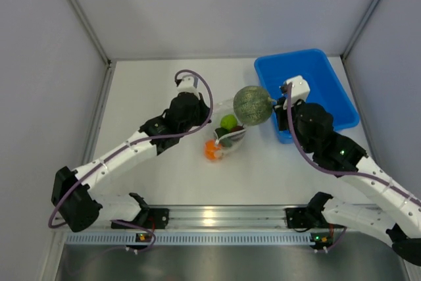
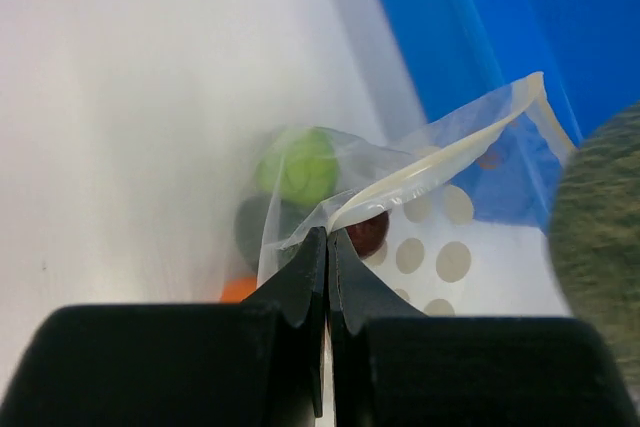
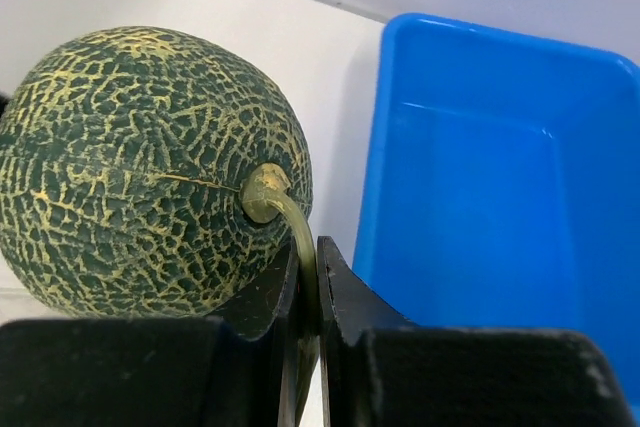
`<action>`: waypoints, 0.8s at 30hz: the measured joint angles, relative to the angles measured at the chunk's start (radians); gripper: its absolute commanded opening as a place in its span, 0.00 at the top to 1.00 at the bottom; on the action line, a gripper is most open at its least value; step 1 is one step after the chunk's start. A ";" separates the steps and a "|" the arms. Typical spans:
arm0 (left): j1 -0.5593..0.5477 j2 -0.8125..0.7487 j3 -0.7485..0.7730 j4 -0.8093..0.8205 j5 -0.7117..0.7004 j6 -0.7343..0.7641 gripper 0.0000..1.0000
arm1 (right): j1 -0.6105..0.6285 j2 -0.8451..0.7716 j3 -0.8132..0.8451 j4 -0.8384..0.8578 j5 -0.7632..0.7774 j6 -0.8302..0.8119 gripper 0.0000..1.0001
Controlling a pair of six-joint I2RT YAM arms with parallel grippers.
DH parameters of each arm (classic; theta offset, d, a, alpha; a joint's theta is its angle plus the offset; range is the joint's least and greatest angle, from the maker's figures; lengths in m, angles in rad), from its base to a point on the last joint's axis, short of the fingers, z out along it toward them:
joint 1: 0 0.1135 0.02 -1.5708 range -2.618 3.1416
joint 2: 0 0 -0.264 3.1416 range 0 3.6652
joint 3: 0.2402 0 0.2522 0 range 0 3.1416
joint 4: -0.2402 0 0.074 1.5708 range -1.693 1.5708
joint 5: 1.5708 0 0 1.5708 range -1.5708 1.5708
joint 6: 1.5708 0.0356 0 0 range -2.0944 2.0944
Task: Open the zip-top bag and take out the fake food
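Your left claw [image 2: 327, 243] is clenched on the upper edge of the zip-top bag [image 2: 440, 237]. The black fingers [image 2: 300, 282] are pressed together with only the whitish plastic rim between them. In the top view this claw [image 1: 212, 122] sits at the left side of the bag [image 1: 229, 139], which lies near the middle of the table [image 1: 151, 83].

Through the clear, dotted plastic you can see a green apple [image 2: 298, 165] toward the far end. A dark piece [image 2: 368, 232] lies just behind the pinched rim, and an orange [image 2: 238, 289] shows nearest you, partly hidden by the claw. From above, the apple [image 1: 228, 122] and orange [image 1: 212, 151] are both inside the bag.

Right of the bag is the netted melon [image 1: 253, 104], out of the plastic and between the bag and the blue bin [image 1: 322, 83]. Your right claw [image 3: 308, 259] is closed on its curved stem [image 3: 285, 209], with the melon [image 3: 140, 172] on the claw's left. The melon hangs clear of the table.

The bin [image 3: 500, 197] stands at the table's far right corner, just beside the melon.
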 measured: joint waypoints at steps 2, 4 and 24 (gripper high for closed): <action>0.027 -0.006 -0.003 -0.018 -0.014 -0.016 1.00 | -0.036 -0.010 0.008 0.004 0.026 0.058 1.00; 0.068 -0.018 -0.019 -0.029 -0.027 -0.034 1.00 | -0.086 -0.004 0.029 0.000 0.041 0.098 1.00; 0.336 -0.176 -0.031 -0.187 0.120 -0.016 1.00 | -0.558 0.708 0.388 -0.040 0.194 0.001 1.00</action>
